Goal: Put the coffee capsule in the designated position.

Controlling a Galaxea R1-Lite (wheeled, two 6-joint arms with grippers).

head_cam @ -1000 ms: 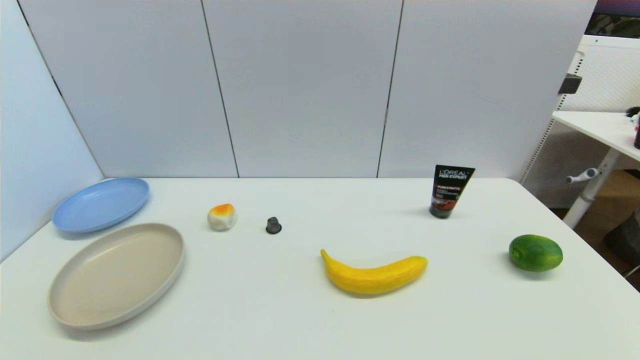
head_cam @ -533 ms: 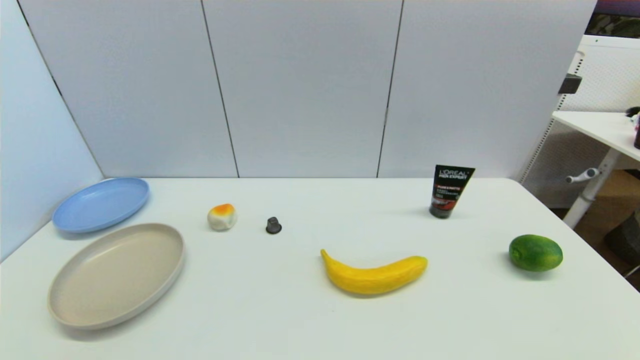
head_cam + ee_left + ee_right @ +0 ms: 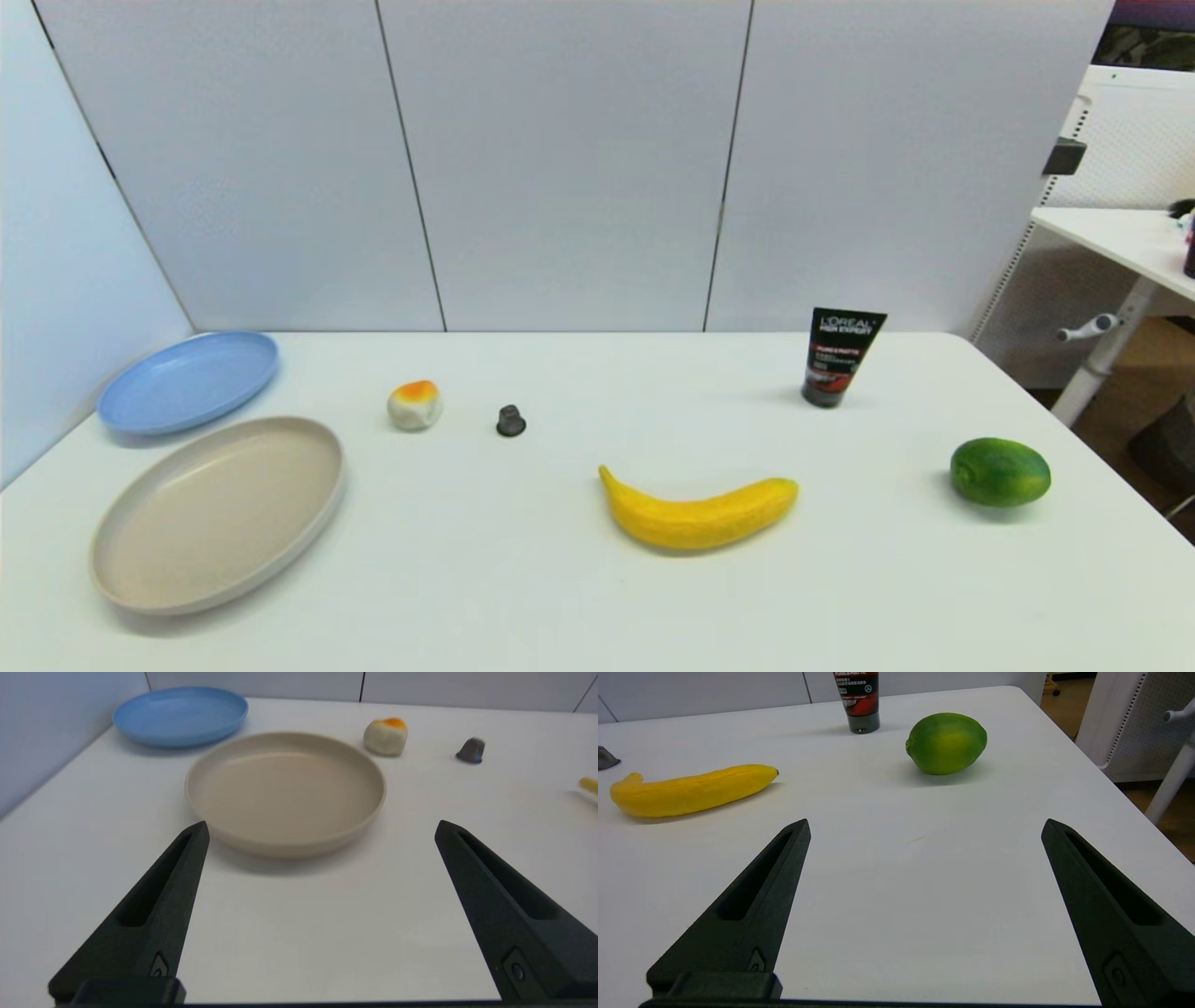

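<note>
Left gripper [image 3: 320,826] is moving at the near edge of the table [image 3: 560,579], fingers spread wide, gripping nothing, facing the beige plate [image 3: 285,791]. Right gripper [image 3: 924,826] is sitting parked on its side, spread and empty, near the lime [image 3: 946,742].

Little is changing versus a second ago: only left arm motion, no object shifts. So nothing is picked up yet, by my read.

The capsule [image 3: 511,421] is standing on the table, at 3 o'clock from the white-and-orange lump [image 3: 414,404] and 10 o'clock from the banana [image 3: 700,511]. Wide rim down, narrow end pointing up, long axis vertical.
</note>
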